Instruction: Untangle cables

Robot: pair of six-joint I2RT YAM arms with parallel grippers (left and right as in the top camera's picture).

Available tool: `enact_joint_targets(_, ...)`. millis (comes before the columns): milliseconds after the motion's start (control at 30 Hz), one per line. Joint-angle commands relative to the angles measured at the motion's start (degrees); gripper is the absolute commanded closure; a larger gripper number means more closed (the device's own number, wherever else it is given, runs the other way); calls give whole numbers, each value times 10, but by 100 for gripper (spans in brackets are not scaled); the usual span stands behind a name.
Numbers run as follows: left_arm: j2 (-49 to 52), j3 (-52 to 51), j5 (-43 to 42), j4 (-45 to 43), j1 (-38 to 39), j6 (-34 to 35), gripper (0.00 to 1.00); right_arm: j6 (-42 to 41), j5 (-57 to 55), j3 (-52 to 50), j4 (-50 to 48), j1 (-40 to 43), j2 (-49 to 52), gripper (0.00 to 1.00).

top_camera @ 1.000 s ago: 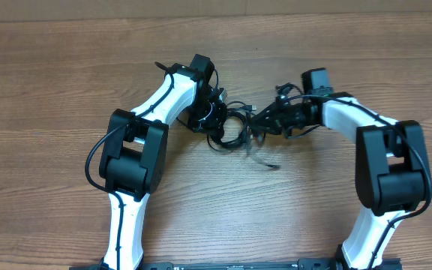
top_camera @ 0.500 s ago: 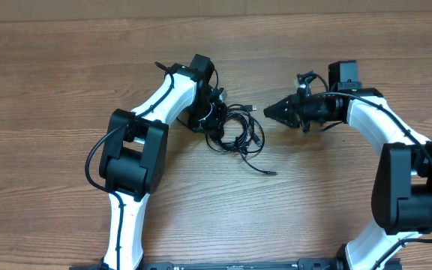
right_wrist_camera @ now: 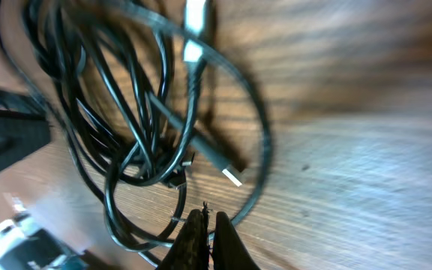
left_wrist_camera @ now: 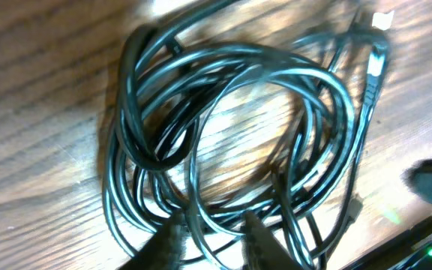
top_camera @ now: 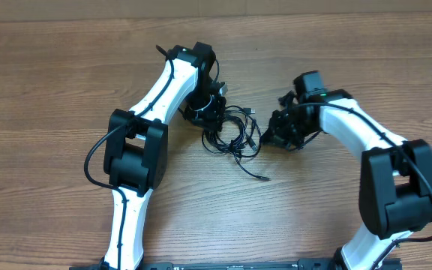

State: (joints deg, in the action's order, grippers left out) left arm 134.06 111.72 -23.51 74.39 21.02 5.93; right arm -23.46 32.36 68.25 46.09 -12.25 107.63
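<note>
Wooden tabletop [top_camera: 51,75]: carries the cables [top_camera: 235,133], a black tangled coil lying flat near its middle.
Left jaws: slightly apart, tips at the coil's left edge, strands showing between them.
Right jaws: together, tips just beside an outer loop on the coil's right side.

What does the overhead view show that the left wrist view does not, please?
Only overhead: the left arm and right arm whole, and one loose cable end trailing toward the robot. Only left wrist: the slight gap between the left gripper's tips over strands, and a plug close up. Both: the left gripper, and the cables, tangled in loops on the wooden table.
</note>
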Motion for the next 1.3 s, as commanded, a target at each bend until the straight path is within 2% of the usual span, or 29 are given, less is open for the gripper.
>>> enact_joint_targets(0, 3, 29, 2, 8, -1, -5, 0, -43, -54, 3, 2, -65, -9, 96)
enact_joint_targets(167, 3, 29, 7, 33, -8, 12, 2, -105, -58, 3, 1, -150, -9, 96)
enact_joint_targets(333, 3, 29, 65, 52, -23, 26, 2, -155, -89, 3, -55, -230, -9, 96)
enact_joint_targets(400, 3, 29, 85, 58, -31, 34, 2, -160, -106, 3, -85, -252, -9, 96)
enact_joint_targets(500, 3, 29, 134, 79, -50, 50, 8, -143, -127, 14, -92, -260, -10, 96)
enact_joint_targets(600, 3, 29, 110, 88, -85, 59, 9, -87, -127, 61, -49, -237, -23, 96)
enact_joint_targets(667, 3, 29, 63, 90, -96, 40, 13, -57, -130, 92, -11, -216, -29, 96)
enact_joint_targets(767, 3, 29, 2, 101, -101, -10, 30, -33, -152, 122, 48, -175, -30, 95)
enact_joint_targets(833, 3, 28, 1, 110, -95, -19, 37, -26, -185, 121, 68, -149, -29, 95)
enact_joint_targets(933, 3, 28, 1, 130, -70, -23, 58, -26, -245, 115, 88, -120, -25, 95)
enact_joint_targets(967, 1, 28, 1, 136, -61, -24, 62, -26, -259, 115, 90, -114, -24, 95)
enact_joint_targets(1133, -12, 28, 2, 165, 13, -21, 67, -25, -349, 110, 90, -71, -21, 95)
enact_joint_targets(1267, -25, 28, 1, 183, 58, 0, 66, -17, -352, 108, 85, -41, -21, 96)
